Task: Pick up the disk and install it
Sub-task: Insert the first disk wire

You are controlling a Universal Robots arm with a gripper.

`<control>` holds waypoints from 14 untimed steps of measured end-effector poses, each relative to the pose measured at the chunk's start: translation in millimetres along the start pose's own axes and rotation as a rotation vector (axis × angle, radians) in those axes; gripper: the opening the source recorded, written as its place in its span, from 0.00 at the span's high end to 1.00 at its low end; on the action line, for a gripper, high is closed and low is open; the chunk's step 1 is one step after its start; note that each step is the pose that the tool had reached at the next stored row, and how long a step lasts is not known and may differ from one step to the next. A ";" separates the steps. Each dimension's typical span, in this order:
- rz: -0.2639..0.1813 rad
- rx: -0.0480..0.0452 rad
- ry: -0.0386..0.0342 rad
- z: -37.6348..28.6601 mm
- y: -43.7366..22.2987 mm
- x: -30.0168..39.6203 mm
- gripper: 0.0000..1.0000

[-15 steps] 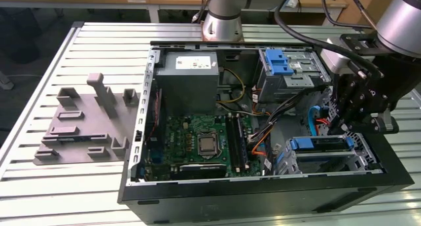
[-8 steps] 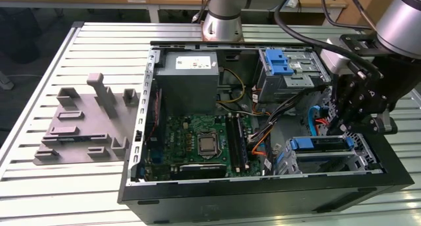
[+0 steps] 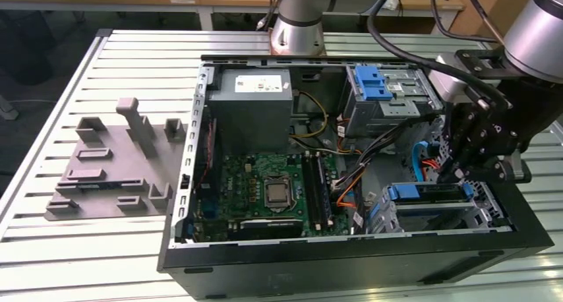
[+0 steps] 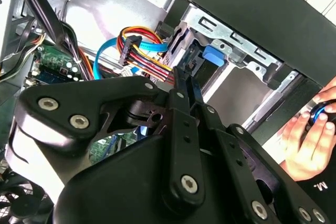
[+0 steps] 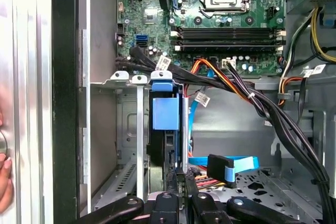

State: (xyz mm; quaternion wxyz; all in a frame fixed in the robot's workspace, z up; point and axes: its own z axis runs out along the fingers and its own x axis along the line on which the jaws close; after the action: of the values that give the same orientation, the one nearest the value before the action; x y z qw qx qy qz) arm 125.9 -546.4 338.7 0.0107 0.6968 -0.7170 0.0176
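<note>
Reaching claw (image 3: 453, 173) (vertical) beside disk (image 3: 428, 192)

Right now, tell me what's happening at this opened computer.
The robot's black gripper is lowered into the open black tower computer case, at the metal drive cage. The blue-bracketed disk sits in that cage, beside the green motherboard. A person's hand rests just outside the case.

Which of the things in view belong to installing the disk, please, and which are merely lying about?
Belonging to the job:
- the disk, standing on edge in the drive cage
- the gripper, at the disk's edge
- the open computer case

Just lying about:
- the grey plastic fixture beside the case
- the power supply
- the motherboard
- a person's hand outside the case
</note>
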 end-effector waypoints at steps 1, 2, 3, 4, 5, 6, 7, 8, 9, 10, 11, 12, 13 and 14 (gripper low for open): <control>0.012 -0.0005 0.0002 0.1 0.0 0.0 0.84; 0.025 -0.0009 0.0003 0.3 0.0 0.0 0.84; 0.033 -0.0013 0.0002 0.6 -0.1 0.0 0.84; 0.035 -0.0014 0.0002 0.9 -0.6 0.5 0.84; 0.035 -0.0016 0.0001 1.3 -1.1 1.2 0.84; 0.035 -0.0017 0.0003 1.5 -1.5 1.8 0.84; 0.035 -0.0017 0.0003 1.8 -1.8 2.3 0.84; 0.035 -0.0018 0.0004 2.0 -1.8 2.7 0.84; 0.035 -0.0018 0.0002 2.3 -2.0 3.0 0.84; 0.035 -0.0018 0.0001 2.6 -2.1 3.2 0.84; 0.036 -0.0018 0.0003 2.8 -2.1 3.2 0.84; 0.036 -0.0018 0.0004 3.0 -2.2 3.2 0.84; 0.036 -0.0018 0.0003 3.3 -2.2 3.3 0.84; 0.036 -0.0018 0.0004 3.6 -2.2 3.3 0.84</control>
State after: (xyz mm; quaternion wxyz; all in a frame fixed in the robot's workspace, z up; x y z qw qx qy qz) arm 128.0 -549.9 335.3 0.0112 0.6838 -0.7293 0.0173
